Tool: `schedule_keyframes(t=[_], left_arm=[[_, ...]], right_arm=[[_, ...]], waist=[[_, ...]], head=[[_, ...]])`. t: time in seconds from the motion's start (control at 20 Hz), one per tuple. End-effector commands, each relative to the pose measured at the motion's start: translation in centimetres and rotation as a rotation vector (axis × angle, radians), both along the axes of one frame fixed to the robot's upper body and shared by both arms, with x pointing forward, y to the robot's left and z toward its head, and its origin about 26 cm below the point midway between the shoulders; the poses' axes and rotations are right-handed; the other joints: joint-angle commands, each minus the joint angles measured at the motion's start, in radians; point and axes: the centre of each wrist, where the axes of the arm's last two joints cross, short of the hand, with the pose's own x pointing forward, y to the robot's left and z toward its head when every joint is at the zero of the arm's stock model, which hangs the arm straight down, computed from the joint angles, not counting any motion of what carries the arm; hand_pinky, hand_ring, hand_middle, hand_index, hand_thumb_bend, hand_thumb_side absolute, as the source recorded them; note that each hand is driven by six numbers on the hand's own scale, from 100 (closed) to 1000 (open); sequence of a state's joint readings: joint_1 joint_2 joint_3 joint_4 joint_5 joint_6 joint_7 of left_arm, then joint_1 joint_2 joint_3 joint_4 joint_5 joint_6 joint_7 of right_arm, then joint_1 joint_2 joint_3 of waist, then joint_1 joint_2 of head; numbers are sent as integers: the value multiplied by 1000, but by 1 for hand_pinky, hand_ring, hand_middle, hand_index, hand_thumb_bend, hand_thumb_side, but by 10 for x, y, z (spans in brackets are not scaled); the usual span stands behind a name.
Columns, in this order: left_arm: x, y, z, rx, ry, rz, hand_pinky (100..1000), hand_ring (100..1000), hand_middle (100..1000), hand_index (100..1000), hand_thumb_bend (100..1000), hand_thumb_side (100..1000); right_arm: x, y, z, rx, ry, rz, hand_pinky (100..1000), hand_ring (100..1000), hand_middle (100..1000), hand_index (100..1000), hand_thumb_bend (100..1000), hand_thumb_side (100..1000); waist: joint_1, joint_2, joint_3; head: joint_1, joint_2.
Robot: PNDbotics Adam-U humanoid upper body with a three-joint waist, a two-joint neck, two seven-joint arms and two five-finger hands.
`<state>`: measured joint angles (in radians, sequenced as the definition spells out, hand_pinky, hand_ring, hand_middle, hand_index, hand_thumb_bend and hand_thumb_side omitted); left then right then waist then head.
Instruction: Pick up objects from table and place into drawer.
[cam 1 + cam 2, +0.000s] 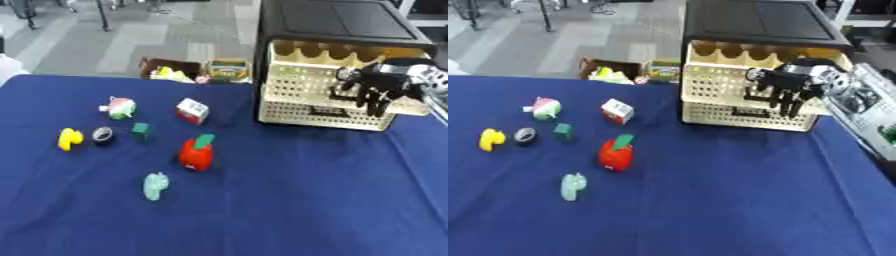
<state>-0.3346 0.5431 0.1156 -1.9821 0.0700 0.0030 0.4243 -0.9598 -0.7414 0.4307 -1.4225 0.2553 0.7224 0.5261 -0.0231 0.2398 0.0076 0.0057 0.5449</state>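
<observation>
I am holding the right hand (785, 90) with fingers curled down at the front of the cream perforated plastic drawer (741, 97), apparently touching it, while the red apple-shaped toy with a green leaf (197, 153) is lying well left.

Beyond my blue tablecloth (289, 200) lay grey floor (131, 35) with paler rectangular patches. Dark chair or stand legs (103, 17) stood far left. A brown cardboard box (166, 65) sat behind the table edge.
</observation>
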Motion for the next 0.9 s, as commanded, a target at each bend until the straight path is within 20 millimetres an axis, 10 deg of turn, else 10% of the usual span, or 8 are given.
schedule_keyframes(t=[0.05, 0.9], left_arm=[[-4, 2, 9, 12, -34, 3, 493, 525, 506, 790, 100, 656], [-4, 2, 7, 6, -33, 0, 494, 522, 504, 787, 100, 657]], right_arm=[[4, -3, 11, 52, 166, -98, 701, 814, 820, 839, 100, 1000], [33, 16, 22, 54, 43, -150, 698, 815, 821, 840, 100, 1000]], waist=[[4, -11, 3], [8, -5, 11]], head=[[-5, -6], [-35, 14]])
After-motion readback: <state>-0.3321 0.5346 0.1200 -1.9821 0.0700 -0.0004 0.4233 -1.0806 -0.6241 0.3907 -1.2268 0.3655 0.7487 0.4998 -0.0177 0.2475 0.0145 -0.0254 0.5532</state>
